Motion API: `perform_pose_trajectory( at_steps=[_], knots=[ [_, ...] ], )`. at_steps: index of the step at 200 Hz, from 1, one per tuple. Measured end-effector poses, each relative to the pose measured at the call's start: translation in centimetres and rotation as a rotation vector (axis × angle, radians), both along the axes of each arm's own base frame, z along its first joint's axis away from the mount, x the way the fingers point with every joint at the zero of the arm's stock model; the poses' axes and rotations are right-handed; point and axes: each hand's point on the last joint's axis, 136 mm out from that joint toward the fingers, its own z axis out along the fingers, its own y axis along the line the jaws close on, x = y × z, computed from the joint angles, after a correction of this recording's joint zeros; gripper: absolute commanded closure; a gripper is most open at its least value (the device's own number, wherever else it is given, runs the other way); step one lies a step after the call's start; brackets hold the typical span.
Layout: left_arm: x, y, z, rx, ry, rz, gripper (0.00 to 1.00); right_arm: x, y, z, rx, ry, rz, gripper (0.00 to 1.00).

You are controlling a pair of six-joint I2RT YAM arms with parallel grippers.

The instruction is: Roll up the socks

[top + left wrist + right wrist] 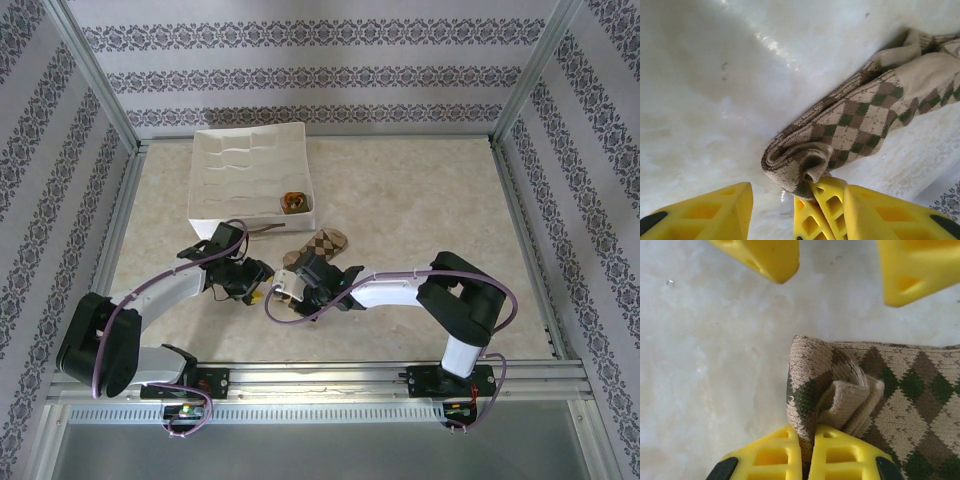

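The brown-and-beige argyle sock (322, 243) lies flat on the table's middle, its near end curled into a small roll (832, 390). My right gripper (807, 434) is shut on that rolled end (795, 167), pinching the fabric between its yellow fingers (832, 197). My left gripper (799, 192) stands open, one finger on each side of the roll and of the right gripper's tips, holding nothing. Its two fingertips (767, 257) face the roll from the left side of it. Both grippers (272, 290) meet at the sock's near end. The olive and orange sock (293, 203) sits rolled up in the tray.
A white tray (250, 160) with shallow wavy compartments stands at the back left, its front wall just behind the argyle sock. Metal frame rails (330, 375) and patterned walls bound the marble-look table (420, 200). The right half is bare.
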Motion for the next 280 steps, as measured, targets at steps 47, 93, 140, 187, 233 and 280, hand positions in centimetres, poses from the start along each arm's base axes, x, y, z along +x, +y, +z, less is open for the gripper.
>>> perform_pose_trajectory(
  at_steps=[47, 93, 140, 187, 233, 280],
  knots=[
    [-1.2, -1.0, -0.4, -0.059, 0.058, 0.003, 0.51, -0.1, -0.1, 0.2, 0.084, 0.183, -0.027, 1.0],
    [-1.5, -2.5, -1.1, -0.105, 0.105, 0.007, 0.47, 0.6, -0.1, 0.3, 0.184, 0.432, -0.064, 1.0],
    [-1.6, -3.6, -2.7, -0.105, 0.155, 0.008, 0.48, 0.8, -0.2, 0.4, 0.245, 0.607, -0.08, 1.0],
    [-1.5, -3.6, -3.8, -0.1, 0.196, 0.041, 0.86, 0.4, 0.0, 0.5, 0.268, 0.702, -0.065, 1.0],
    [-1.8, -3.8, -3.7, -0.124, 0.192, 0.074, 1.0, -0.1, -1.3, 0.8, 0.239, 0.512, -0.062, 0.58],
    [-2.9, -1.7, -3.6, -0.105, 0.241, 0.177, 1.0, -2.4, -2.6, 2.1, 0.121, -0.003, 0.015, 0.46]
  ],
)
